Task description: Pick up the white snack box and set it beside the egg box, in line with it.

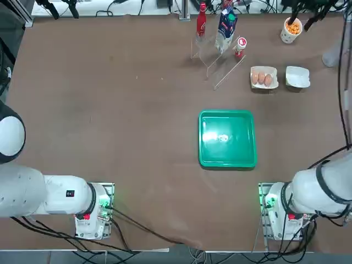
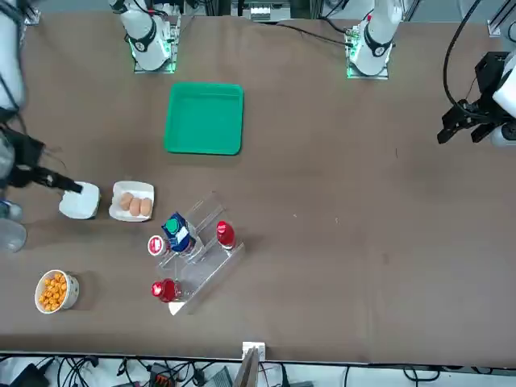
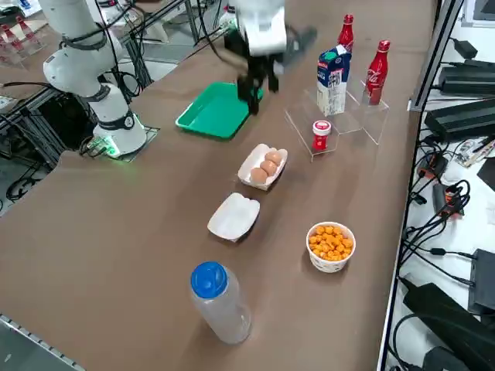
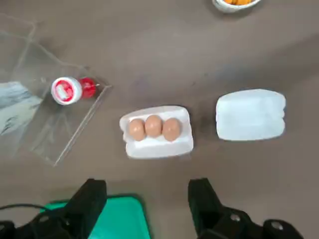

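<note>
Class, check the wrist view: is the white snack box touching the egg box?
No: bare table shows between the white snack box and the egg box; the open right gripper holds nothing.

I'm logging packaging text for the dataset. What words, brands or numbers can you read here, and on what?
None can be read with certainty.
Blue-and-white carton: print too small.
Red bottles: white script label, blurred.
Small red jar: lid marking blurred.
White snack box, egg box: no text. Right gripper open above.

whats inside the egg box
Three brown eggs in a row fill the egg box. What lies beneath them is hidden. The open right gripper hangs apart from it, holding nothing.
</note>
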Controlling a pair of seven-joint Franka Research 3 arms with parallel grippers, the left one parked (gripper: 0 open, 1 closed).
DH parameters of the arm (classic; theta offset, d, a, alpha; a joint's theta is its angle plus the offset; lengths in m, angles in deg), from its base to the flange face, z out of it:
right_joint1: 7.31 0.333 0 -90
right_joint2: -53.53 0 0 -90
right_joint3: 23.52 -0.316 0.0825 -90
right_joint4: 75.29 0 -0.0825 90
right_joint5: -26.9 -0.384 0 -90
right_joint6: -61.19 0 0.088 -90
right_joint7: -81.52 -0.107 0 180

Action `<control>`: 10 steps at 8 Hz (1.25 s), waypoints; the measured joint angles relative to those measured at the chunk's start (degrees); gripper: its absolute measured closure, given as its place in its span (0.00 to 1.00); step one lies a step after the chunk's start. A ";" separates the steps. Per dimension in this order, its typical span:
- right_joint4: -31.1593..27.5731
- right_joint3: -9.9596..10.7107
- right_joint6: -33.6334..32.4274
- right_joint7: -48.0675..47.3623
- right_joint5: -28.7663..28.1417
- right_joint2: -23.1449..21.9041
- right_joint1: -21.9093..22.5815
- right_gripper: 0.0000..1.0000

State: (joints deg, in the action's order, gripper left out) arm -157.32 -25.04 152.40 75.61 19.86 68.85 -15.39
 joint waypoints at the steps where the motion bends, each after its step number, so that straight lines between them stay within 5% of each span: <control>1: 4.81 -0.06 -3.65 0.52 0.43 -0.11 0.51 0.00; 4: 12.44 -0.71 -9.27 0.55 5.72 -2.75 4.42 0.00; 8: -6.96 -1.22 1.73 4.05 6.94 -14.53 6.53 0.00; 10: -11.79 -0.90 2.63 7.98 7.41 -17.91 6.43 0.00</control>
State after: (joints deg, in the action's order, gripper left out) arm -169.12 -25.94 155.03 83.60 27.28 50.94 -8.96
